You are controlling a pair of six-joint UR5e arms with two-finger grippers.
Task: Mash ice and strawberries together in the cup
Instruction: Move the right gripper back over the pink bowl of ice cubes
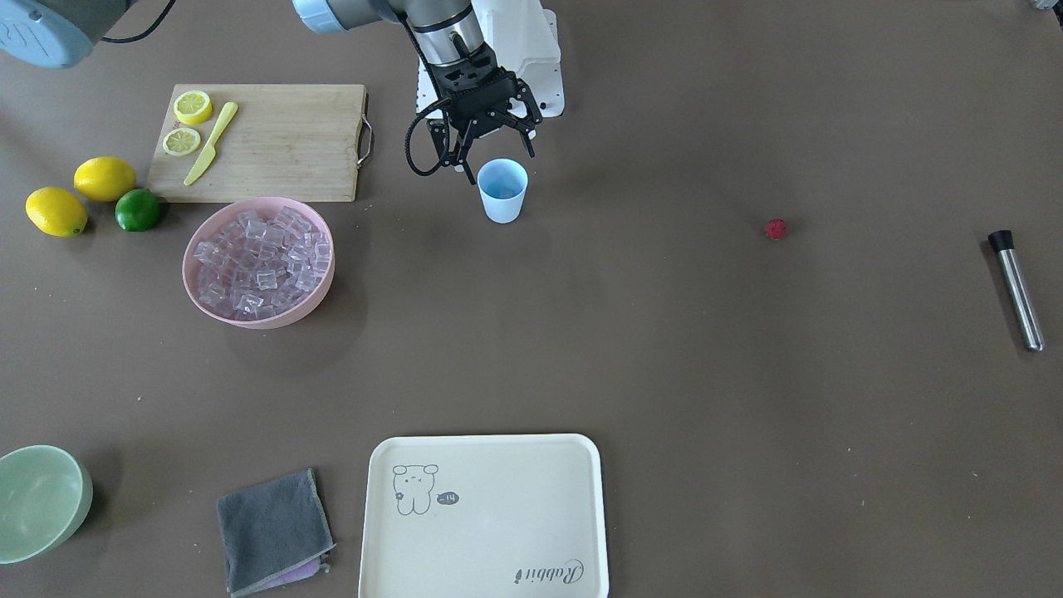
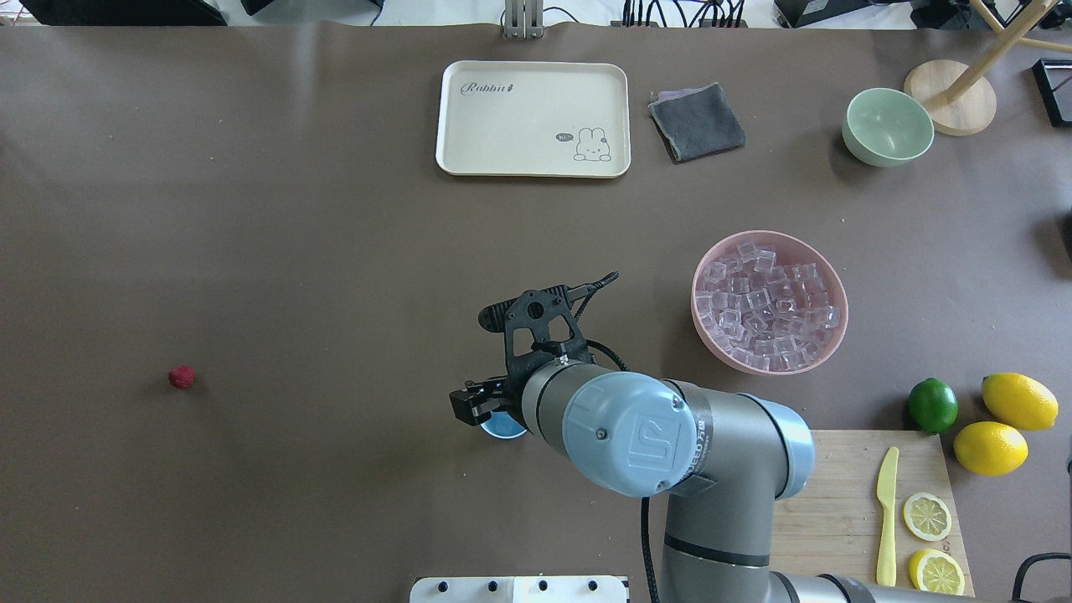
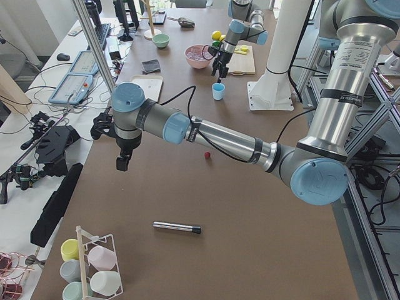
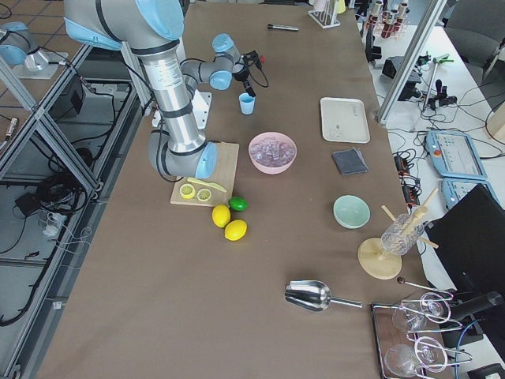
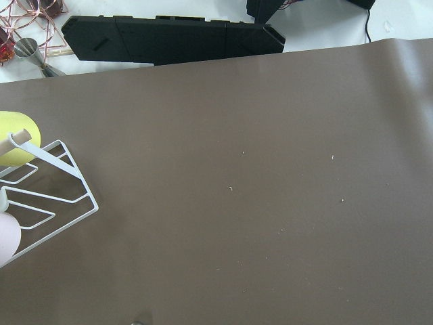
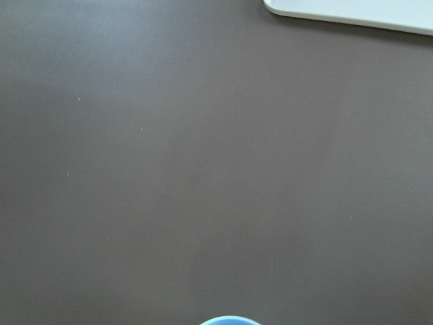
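Note:
The light blue cup (image 1: 502, 189) stands upright on the brown table, and its inside shows only blue. My right gripper (image 1: 498, 159) hovers just above and behind it, open and empty. In the overhead view the arm hides most of the cup (image 2: 501, 428). Its rim shows at the bottom edge of the right wrist view (image 6: 230, 320). The ice (image 1: 262, 257) fills a pink bowl (image 1: 322, 282) to one side of the cup. The strawberry (image 1: 776, 229) lies alone on the table, far to the cup's other side. My left gripper (image 3: 122, 164) shows only in the exterior left view, open and empty.
A steel tube with a black cap (image 1: 1017, 291) lies beyond the strawberry. A cream tray (image 1: 486, 515), a grey cloth (image 1: 272, 527) and a pale green bowl (image 1: 37, 498) sit along the far side. A cutting board (image 1: 282, 149) holds lemon slices and a knife, with lemons and a lime (image 1: 137, 209) beside it.

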